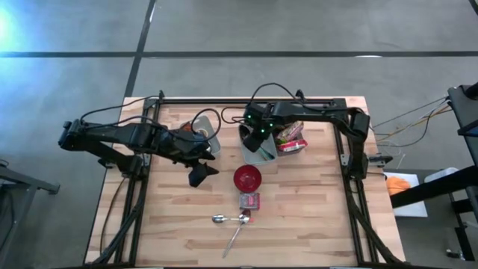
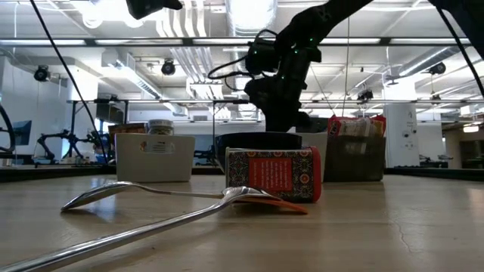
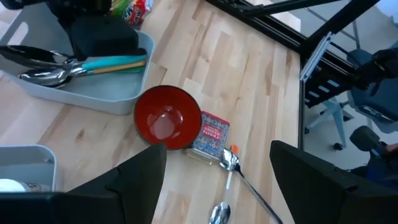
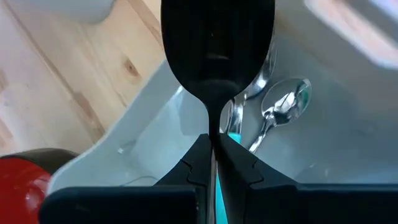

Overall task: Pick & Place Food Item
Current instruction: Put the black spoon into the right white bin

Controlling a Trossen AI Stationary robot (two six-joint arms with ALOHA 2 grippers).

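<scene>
Around the red bowl [image 1: 247, 178], near the middle of the wooden desk [image 1: 314, 224], you can place everything else.

You have two dark arms. The left one reaches in from the bowl's left, and its tool [image 1: 200, 173] hangs just left of the bowl, above the boards. It is released, fingers spread wide, with nothing between them. The right arm comes in from the bowl's far right. Its tool [image 4: 214, 152] sits over the grey tray [image 3: 124, 93] just behind the bowl. It is clenched on the thin neck of a black serving spoon [image 4: 217, 43], whose broad head sticks out past the fingertips.

You can count three containers behind the bowl:
- the grey tray, holding metal spoons [image 4: 283, 102] and a teal-handled utensil [image 3: 118, 62]
- a bin of snack packets [image 1: 293, 140] to the tray's right
- a pale bin [image 2: 155, 155] behind and left of the bowl, with one jar [image 2: 160, 126] showing above its rim

There is one bowl, round, glossy red and upright.

You have one food item out on the boards, a small box-shaped tin [image 1: 249, 200]. It lies right at the bowl's near side, on the side away from the tray. It is dark bluish with a dense printed pattern and a red label with pale lettering at its centre. It rests flat on the desk. No tool touches it.

Two metal spoons lie on the desk nearer than the tin. One long spoon [image 1: 237, 233] has its bowl end up against the tin. A shorter one [image 1: 219, 219] lies just left of it. A small orange scrap [image 3: 234, 149] shows at the tin's edge, beside the long spoon's end. What it is you cannot tell.
</scene>
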